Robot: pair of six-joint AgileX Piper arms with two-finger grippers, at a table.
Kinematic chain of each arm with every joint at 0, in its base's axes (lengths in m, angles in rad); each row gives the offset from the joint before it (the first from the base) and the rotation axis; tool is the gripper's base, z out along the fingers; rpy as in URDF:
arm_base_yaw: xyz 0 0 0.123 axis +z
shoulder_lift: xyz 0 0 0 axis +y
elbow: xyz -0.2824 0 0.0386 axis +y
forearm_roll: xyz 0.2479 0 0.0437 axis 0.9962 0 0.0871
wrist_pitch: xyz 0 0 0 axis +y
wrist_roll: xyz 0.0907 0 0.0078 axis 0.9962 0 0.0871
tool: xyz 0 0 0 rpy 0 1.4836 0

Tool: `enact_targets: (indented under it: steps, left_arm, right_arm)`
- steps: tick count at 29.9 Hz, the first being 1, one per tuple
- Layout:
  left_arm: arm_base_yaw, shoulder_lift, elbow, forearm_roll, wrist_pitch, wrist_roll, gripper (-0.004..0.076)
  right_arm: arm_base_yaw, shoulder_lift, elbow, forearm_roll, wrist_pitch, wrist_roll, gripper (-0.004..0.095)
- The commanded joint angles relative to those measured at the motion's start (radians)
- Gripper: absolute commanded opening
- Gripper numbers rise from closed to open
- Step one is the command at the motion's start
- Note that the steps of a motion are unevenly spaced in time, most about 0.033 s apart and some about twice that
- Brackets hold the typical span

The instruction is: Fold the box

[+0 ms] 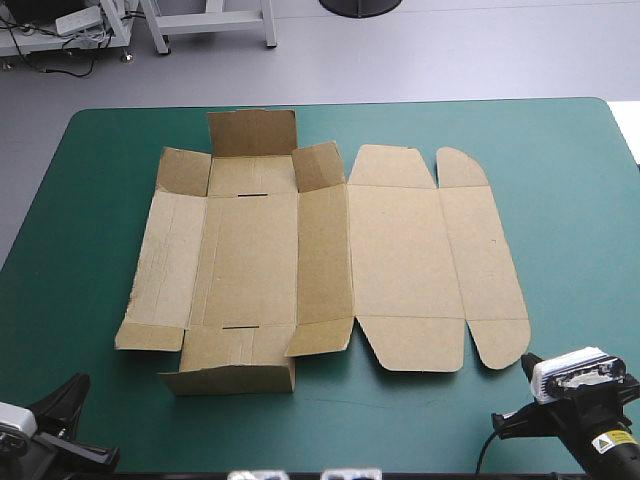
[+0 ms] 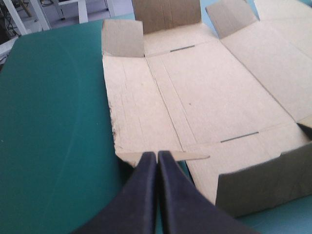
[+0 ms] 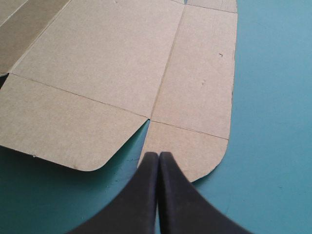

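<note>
The brown box [image 1: 250, 250] lies as a cut sheet in the middle of the table. Its far end flap [image 1: 252, 132] and near end flap [image 1: 230, 378] stand raised, and two far corner flaps [image 1: 318, 165] are tilted up. The lid panel [image 1: 400, 250] lies flat to the right. My left gripper [image 1: 75, 385] is shut at the near left corner of the table. In its own view the left gripper [image 2: 157, 153] points at the box's [image 2: 204, 83] near left flap. My right gripper [image 1: 505, 420] is shut, and in its own view the right gripper [image 3: 159, 153] points at the box's [image 3: 107, 53] near right rounded flap.
The teal-green cover [image 1: 580, 200] shows on every side of the box, widest on the right and left. Both grippers sit close to the table's near edge.
</note>
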Motion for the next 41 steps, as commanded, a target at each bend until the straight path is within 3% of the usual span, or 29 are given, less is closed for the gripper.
enact_targets:
  steps: [1,9,17,27,31,41]
  left_arm:
    - [-0.006,0.107,-0.116,0.015,-0.071,-0.002,-0.0006]
    - [-0.006,0.485,-0.405,0.082,-0.029,0.014,-0.0006]
    - [-0.006,0.845,-0.7,0.191,-0.073,0.1,-0.0005]
    - [0.024,1.142,-0.881,0.23,-0.081,0.101,0.0018]
    - [0.139,1.223,-0.928,0.138,-0.081,0.141,0.0018]
    - [0.626,1.372,-0.963,-0.479,-0.029,0.452,0.0018]
  right_arm:
    - [0.003,0.011,-0.027,0.028,-0.062,-0.004,-0.0025]
    - [0.003,0.011,-0.027,0.028,-0.07,-0.004,-0.0025]
    - [0.003,0.011,-0.027,0.025,-0.07,-0.004,-0.0024]
    - [0.003,0.011,-0.027,0.02,-0.07,-0.004,-0.0024]
    - [0.003,0.011,-0.027,0.02,-0.07,-0.004,-0.0024]
    - [0.003,0.011,-0.027,0.005,-0.07,-0.006,-0.0024]
